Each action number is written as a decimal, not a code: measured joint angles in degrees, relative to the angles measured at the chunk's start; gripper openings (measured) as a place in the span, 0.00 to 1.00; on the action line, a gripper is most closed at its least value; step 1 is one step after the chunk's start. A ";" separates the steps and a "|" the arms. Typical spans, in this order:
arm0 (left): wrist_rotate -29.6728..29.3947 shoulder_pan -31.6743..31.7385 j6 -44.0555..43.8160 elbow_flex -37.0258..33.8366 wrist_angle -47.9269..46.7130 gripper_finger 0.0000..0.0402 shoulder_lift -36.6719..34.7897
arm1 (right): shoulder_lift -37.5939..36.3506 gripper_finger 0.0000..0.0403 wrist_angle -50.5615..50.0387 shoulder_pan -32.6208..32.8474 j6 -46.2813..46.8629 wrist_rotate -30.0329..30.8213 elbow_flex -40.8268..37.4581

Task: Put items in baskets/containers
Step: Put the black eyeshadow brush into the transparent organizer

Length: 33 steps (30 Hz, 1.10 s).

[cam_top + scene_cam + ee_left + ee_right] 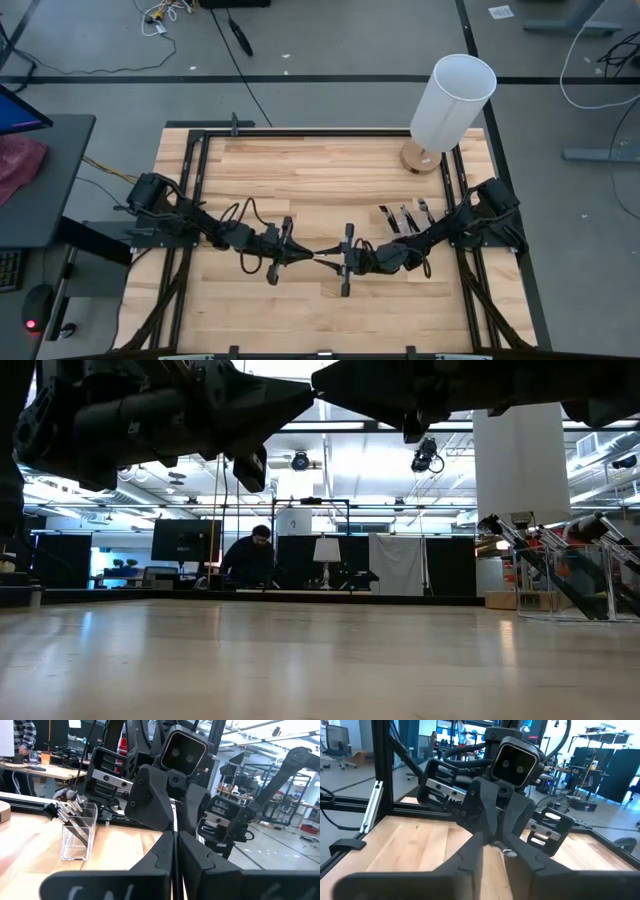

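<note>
My two grippers meet tip to tip above the table's middle, both pointing about level. Between them runs one thin dark brush point(322, 258), clear of the wood. My left gripper point(305, 256) comes from the table's left and is shut on it. My right gripper point(338, 260) comes from the right, its fingers still apart, closing on the brush's other end. The clear plastic holder point(77, 837) stands on the table at the right, with several brushes point(405, 216) leaning upright in it. My left gripper pinches the brush's thin dark shaft point(174, 827) between its two fingers, level from the table's left, the fingers lying along it. The brush sticks out past the fingertips, lifted clear. My right gripper meets the brush's other end by the silver ferrule point(508, 852), level from the table's right; the left gripper's fingers hide much of the contact.
A tall white cylinder on a round wooden base point(452, 100) stands at the far right corner, just behind the holder. A black frame rail point(300, 132) runs around the table. Bare wood lies to the near and far side of the grippers. A person point(250, 555) sits in the room beyond.
</note>
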 joint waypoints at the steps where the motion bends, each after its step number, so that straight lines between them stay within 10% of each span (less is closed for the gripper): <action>1: -0.10 -0.03 -0.02 0.00 0.01 0.05 0.00 | -0.02 0.15 -0.01 -0.02 0.02 0.14 0.00; 10: -1.07 0.59 1.02 -0.02 -0.14 0.20 0.02 | -9.24 0.03 -21.64 2.59 10.33 8.95 0.13; 23: -1.34 1.66 1.17 -0.09 -10.26 0.48 0.04 | -32.47 0.01 -129.56 6.67 67.39 -2.89 27.56; 33: -1.34 1.62 1.30 -0.09 -13.49 0.49 0.04 | -38.06 0.01 -148.13 8.17 89.62 -11.85 24.94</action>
